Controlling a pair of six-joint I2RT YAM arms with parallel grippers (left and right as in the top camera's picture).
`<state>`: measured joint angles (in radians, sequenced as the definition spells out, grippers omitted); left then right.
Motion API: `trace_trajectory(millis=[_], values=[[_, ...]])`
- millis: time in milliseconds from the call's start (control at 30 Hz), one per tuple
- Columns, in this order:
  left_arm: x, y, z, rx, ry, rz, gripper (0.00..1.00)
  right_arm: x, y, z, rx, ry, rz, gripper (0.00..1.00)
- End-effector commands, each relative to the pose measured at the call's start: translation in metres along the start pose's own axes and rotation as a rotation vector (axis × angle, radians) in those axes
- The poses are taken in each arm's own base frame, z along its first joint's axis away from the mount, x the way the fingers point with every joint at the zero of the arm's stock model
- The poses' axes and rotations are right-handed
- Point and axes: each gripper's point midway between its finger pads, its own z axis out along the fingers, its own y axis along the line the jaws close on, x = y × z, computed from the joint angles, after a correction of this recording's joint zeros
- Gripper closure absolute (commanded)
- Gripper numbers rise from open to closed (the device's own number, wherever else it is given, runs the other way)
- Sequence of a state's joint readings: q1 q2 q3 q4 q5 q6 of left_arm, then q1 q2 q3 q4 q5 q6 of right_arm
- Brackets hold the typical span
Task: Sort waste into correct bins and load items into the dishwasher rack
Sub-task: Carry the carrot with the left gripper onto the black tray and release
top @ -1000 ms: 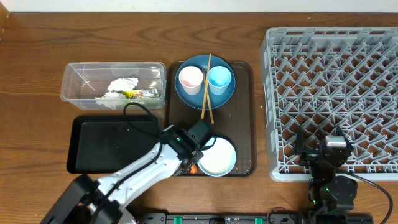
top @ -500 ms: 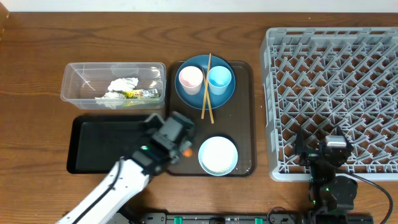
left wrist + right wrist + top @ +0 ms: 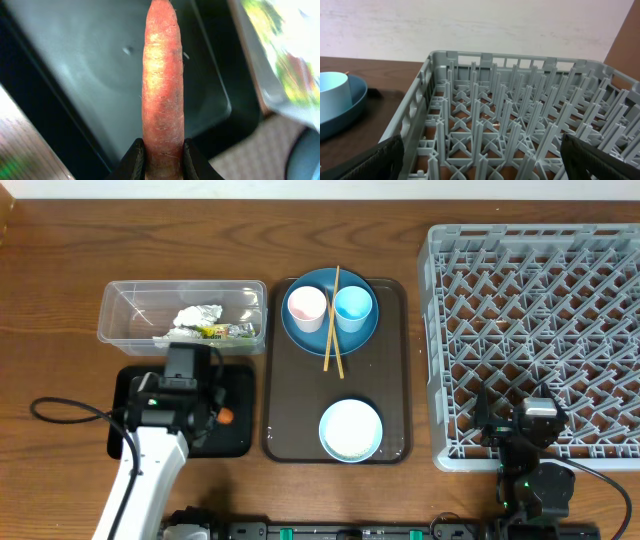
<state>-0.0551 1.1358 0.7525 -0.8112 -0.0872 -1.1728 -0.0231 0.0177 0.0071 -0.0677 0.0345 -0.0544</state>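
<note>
Holding a Carrot Over the Black Tray

A small orange carrot (image 3: 162, 90) is pinched at one end between the fingers of the left gripper (image 3: 162, 161), whose jaws are pressed against both sides of it. In the left wrist view the carrot is seen pointing away from the fingers, with the floor of the shallow black tray (image 3: 238, 385) behind it. From overhead, the carrot is found over the right half of that tray; whether it touches the floor cannot be told.

Just behind the black tray, the clear plastic tub (image 3: 115, 320) is placed. A crumpled white napkin (image 3: 197, 317) and a yellow-green snack wrapper (image 3: 222, 331) are contained in it, lying side by side.

To the right of both bins, the brown serving tray (image 3: 300, 410) is set. At its far end the round blue plate (image 3: 305, 340) is laid, and on the plate the pink cup (image 3: 306, 307) and the light-blue cup (image 3: 353, 307) are stood upright. The wooden chopsticks (image 3: 331, 330) are rested between the cups, their near ends reaching past the plate rim onto the tray. At the tray's near end the pale-blue bowl (image 3: 350, 430) is seated upright, its white inside shown.

The grey dishwasher rack (image 3: 535, 340) is positioned at the far right. The right gripper (image 3: 482, 167) is held at its near edge with its fingers spread wide, and nothing is gripped between them.
</note>
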Motion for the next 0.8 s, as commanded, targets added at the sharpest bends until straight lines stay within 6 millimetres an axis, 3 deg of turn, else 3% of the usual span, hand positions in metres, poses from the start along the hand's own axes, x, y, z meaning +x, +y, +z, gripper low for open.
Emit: trace_trajectory(millis=[0, 300, 500, 767], values=[[-0.013, 0.012, 0.01, -0.07, -0.016, -0.031, 0.84, 0.001, -0.002, 0.0, 0.009, 0.003, 0.016, 0.01], [-0.029, 0.037, 0.041, -0.239, -0.032, -0.084, 0.85, 0.001, -0.002, 0.0, 0.009, 0.003, 0.016, 0.01], [-0.034, 0.046, 0.045, -0.274, -0.026, -0.119, 0.85, 0.001, -0.002, 0.0, 0.009, 0.003, 0.016, 0.01], [-0.038, 0.052, 0.044, -0.292, -0.026, -0.141, 0.7, 0.001, -0.002, 0.0, 0.009, 0.003, 0.016, 0.01]])
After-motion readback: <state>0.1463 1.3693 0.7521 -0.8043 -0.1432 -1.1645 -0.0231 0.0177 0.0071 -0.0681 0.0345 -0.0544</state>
